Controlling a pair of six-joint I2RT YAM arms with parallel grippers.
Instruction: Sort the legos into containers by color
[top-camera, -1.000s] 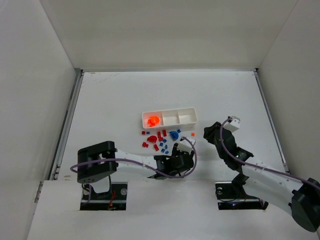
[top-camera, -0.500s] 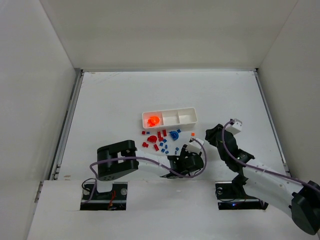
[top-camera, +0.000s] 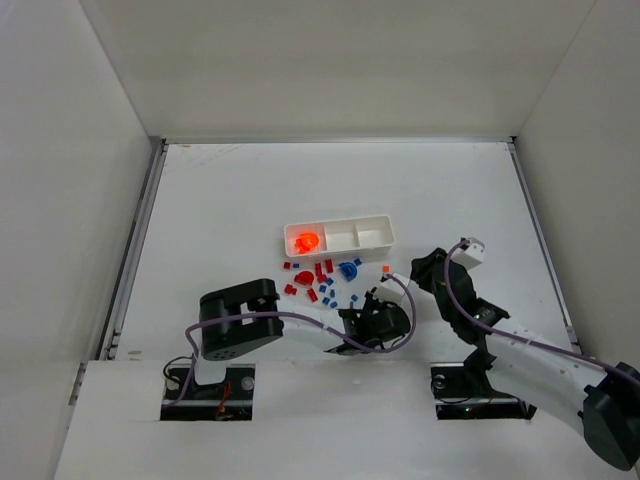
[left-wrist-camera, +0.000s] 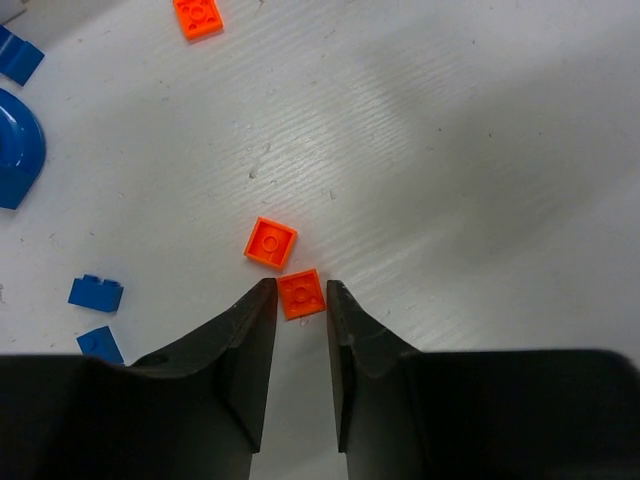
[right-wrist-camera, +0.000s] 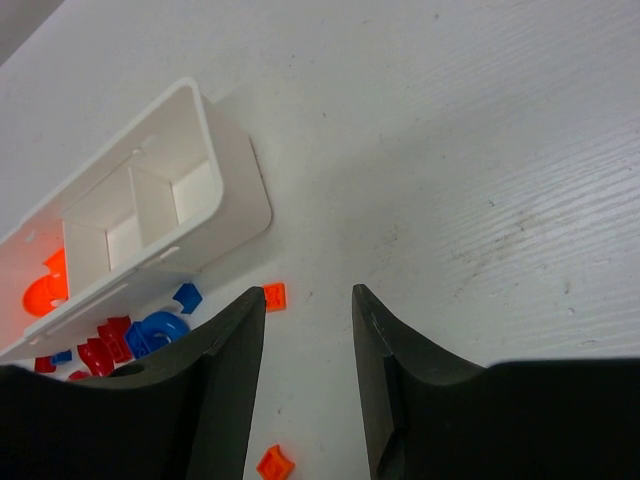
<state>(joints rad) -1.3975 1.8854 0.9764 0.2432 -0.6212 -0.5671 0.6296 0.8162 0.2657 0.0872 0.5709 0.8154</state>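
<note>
On the table (top-camera: 220, 200) sat the white three-compartment tray (top-camera: 340, 236), loose legos (top-camera: 320, 280) just near of it. Our right gripper (right-wrist-camera: 307, 293) hung released. Our left gripper (left-wrist-camera: 297, 288) flanked a small orange plate (left-wrist-camera: 301, 294), grip unclear; we judged it needed centring before squeezing.

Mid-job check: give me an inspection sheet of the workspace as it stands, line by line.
Surface: white table, faint scuffs.
Job's things: white tray with three compartments; orange round piece in its left one, other two look empty; loose red and blue legos in front of it; small orange pieces nearer the arms.
Clutter: nothing seen.
Grippers: left gripper: jaws narrow, flanking one orange square, grip unconfirmed; right gripper open, empty, near the tray's right end.
Cables: purple cable along each arm.
Surroundings: white walls on three sides.
</note>
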